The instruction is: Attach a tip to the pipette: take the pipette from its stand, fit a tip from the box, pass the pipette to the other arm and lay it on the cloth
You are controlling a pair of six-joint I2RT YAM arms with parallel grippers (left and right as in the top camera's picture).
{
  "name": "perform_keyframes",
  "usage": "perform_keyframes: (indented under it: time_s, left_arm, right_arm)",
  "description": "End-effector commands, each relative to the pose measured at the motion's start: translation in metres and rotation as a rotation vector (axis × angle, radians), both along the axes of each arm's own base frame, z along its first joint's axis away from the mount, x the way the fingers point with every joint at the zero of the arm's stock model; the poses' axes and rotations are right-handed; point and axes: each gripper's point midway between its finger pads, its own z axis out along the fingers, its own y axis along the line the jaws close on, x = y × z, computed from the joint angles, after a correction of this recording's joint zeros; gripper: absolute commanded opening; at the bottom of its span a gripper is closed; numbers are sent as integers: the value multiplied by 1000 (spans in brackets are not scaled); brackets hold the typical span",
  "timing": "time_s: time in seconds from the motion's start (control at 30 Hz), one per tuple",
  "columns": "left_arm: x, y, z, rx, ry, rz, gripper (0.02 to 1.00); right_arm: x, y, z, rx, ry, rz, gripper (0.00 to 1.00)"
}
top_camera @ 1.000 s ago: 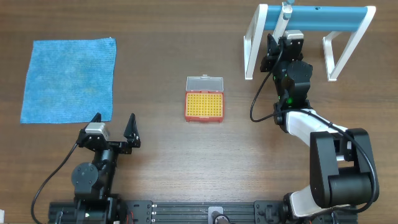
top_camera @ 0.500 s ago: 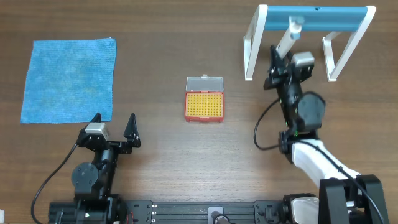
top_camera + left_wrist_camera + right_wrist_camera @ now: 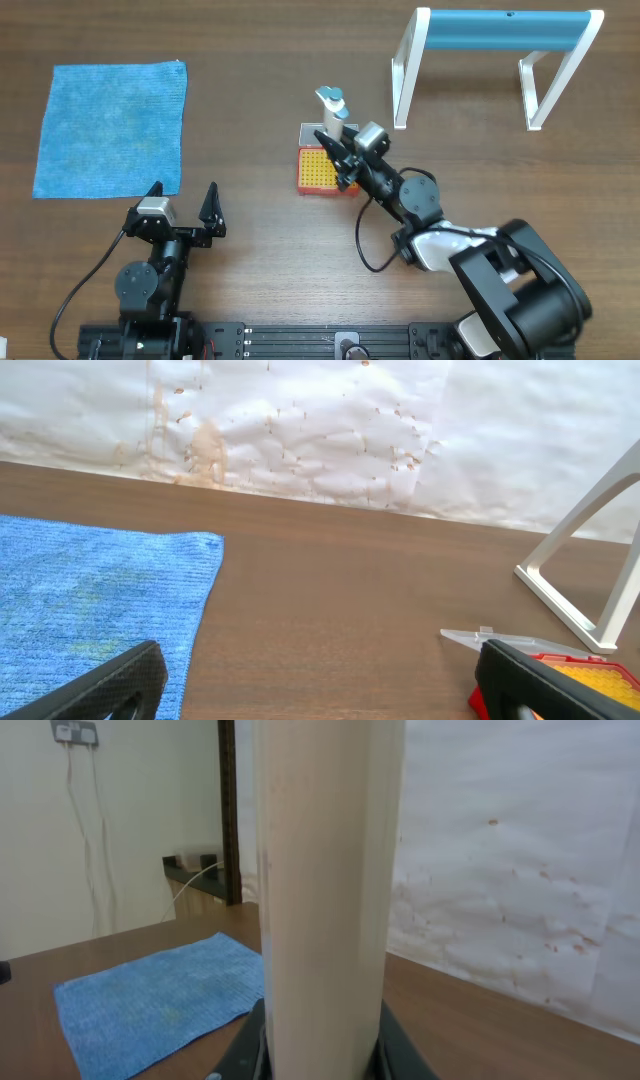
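Pipette (image 3: 331,108) clamped in the right gripper (image 3: 342,150), its pale body (image 3: 325,900) standing up between the closed fingers, off the blue-and-white stand (image 3: 505,30) and hanging at the orange tip box (image 3: 328,172) in the middle of the table (image 3: 260,250) \- whether right over the tips or just beside them I can't tell. The box's clear lid lies open. Well off to the left lies the blue cloth (image 3: 110,130), and near its corner the left gripper (image 3: 182,205) sits with its fingers spread wide, holding nothing
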Motion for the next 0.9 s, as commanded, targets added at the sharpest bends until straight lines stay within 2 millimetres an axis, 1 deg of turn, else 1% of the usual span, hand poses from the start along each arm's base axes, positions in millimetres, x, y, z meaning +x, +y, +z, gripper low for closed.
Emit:
perform_keyframes:
  time_s: [0.03,0.17,0.23,0.33,0.47,0.7,0.9]
  left_arm:
    - [0,2,-1,9,3,7,998]
    - [0,2,-2,9,3,7,996]
    - [0,2,-2,9,3,7,996]
    - [0,2,-2,9,3,7,996]
    - [0,2,-2,9,3,7,998]
    - [0,2,-2,9,3,7,998]
    - [0,2,-2,9,3,7,998]
  right_arm:
    - [17,13,-2,14,2,9,80]
    - [25,18,-28,-15,53,8,80]
    - [26,18,-36,-25,69,8,80]
    - [27,16,-38,-28,74,3,82]
    - [22,12,-50,-45,105,-1,80]
    - [22,12,-56,-53,119,-1,80]
    - [27,14,-59,-54,122,-1,80]
